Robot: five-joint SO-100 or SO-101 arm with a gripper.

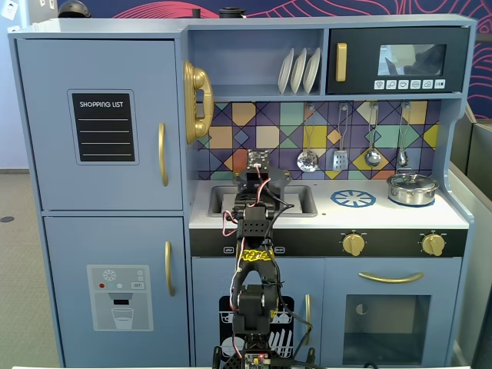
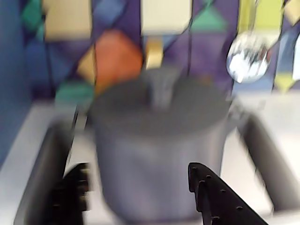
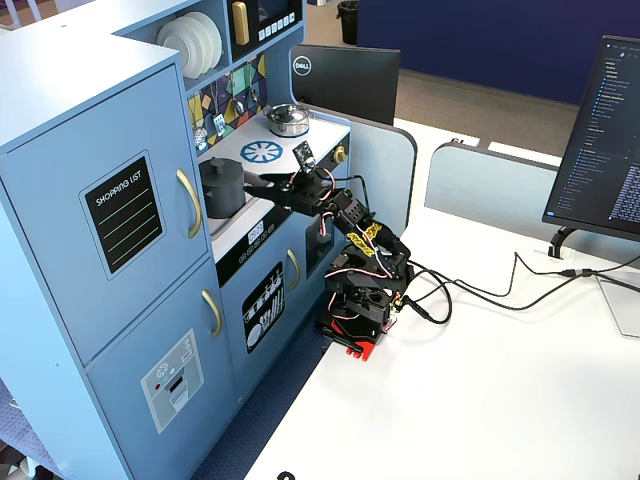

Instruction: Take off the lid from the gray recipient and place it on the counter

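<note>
Your claw (image 2: 140, 187) stands spread apart just before the gray pot (image 2: 159, 173) in the sink; its lid (image 2: 159, 105) sits on top.

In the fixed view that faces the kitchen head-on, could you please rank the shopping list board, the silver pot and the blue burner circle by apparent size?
1. Shopping list board, clearly largest.
2. Silver pot and blue burner circle: similar width, so left unranked.
</note>
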